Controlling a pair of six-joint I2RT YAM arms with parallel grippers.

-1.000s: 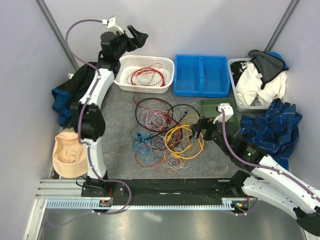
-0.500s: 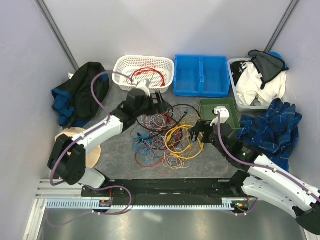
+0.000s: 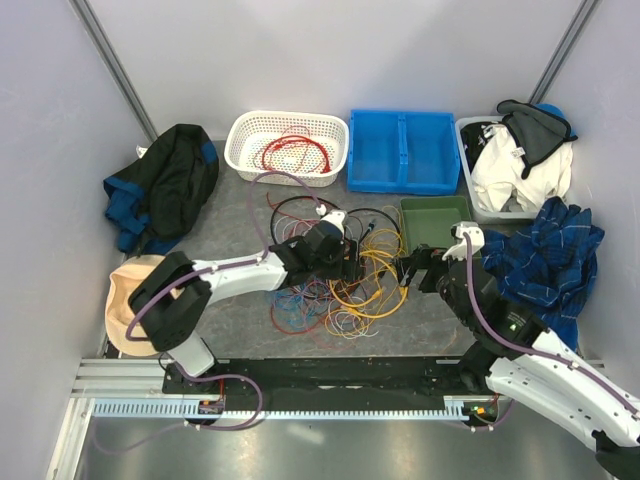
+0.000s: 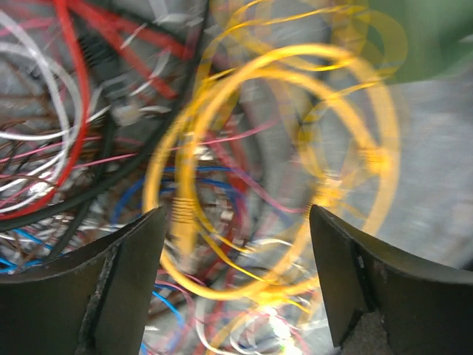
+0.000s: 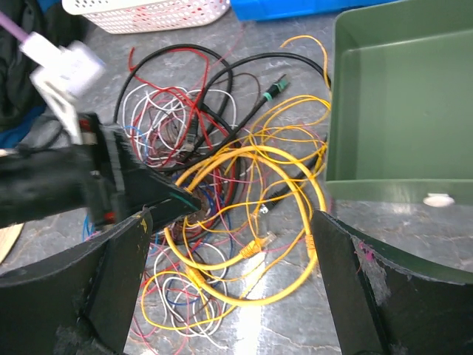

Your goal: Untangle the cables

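Left gripper (image 4: 236, 288) fingers (image 4: 122, 292) spread wide, tips in among the cables (image 3: 340, 305), a yellow cable loop (image 4: 181, 214) in the gap but nothing pinched that we see; right gripper (image 5: 229, 303) spread too, empty, hanging at the heap's right edge. We judge it early: one red cable (image 3: 293, 152) lies apart in the white basket (image 3: 243, 133), the rest one tangle on the table (image 3: 225, 290).

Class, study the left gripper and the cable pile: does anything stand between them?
Nothing visible does. The left gripper hangs open right over the cables. A yellow loop is framed by its open jaws, with only other wires beneath.
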